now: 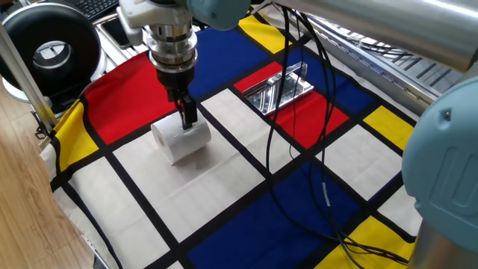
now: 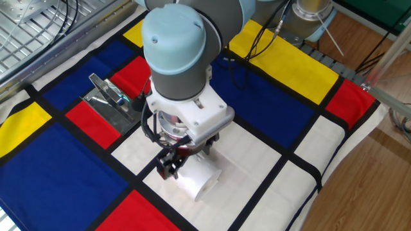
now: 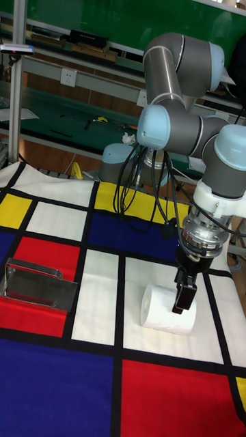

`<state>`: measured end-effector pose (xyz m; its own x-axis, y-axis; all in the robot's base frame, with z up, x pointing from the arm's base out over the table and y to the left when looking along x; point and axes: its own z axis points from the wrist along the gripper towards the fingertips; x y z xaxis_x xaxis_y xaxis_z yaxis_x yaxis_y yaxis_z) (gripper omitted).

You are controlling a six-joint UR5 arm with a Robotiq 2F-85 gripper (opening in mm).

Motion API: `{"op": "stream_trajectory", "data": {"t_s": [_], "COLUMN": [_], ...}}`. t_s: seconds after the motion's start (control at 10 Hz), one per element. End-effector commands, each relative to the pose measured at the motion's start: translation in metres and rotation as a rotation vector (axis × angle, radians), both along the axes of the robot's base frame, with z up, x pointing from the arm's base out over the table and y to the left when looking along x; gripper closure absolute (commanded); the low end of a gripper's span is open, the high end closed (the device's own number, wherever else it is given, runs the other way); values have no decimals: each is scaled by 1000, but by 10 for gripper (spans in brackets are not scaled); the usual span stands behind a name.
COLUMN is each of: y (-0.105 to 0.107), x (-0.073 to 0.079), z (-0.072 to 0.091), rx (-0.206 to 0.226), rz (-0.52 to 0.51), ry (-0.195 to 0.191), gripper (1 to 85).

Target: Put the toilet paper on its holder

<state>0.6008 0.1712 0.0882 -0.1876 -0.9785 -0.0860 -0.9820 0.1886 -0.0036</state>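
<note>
The white cylindrical roll of soft embossed toilet paper (image 1: 180,139) is seen lying on its side on a white square of the checked cloth (image 1: 224,187), well apart from the shiny chrome holder (image 1: 279,88); the black two-finger gripper (image 3: 183,295) is set down on the roll's top; whether it is clamped cannot be told; the roll is judged light and easily crushed, so a gentle hold across its middle is advised.

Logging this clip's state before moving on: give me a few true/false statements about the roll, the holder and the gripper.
1. The toilet paper lies on its side on a white square. True.
2. The roll is already on the holder. False: the holder sits apart, on a red square.
3. The gripper is at the roll. True.
4. The roll is lifted off the cloth. False: it appears to rest on it.
</note>
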Motion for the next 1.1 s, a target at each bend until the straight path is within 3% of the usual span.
{"op": "stream_trajectory", "data": {"t_s": [0.0, 0.2, 0.4, 1.0], "y": [12, 12, 15, 3], "x": [9, 10, 5, -7], "z": [-10, -17, -24, -17], "rx": [29, 21, 57, 30], "rz": [49, 59, 52, 32], "ry": [-13, -16, 0, 18], "gripper": [7, 7, 7, 7]}}
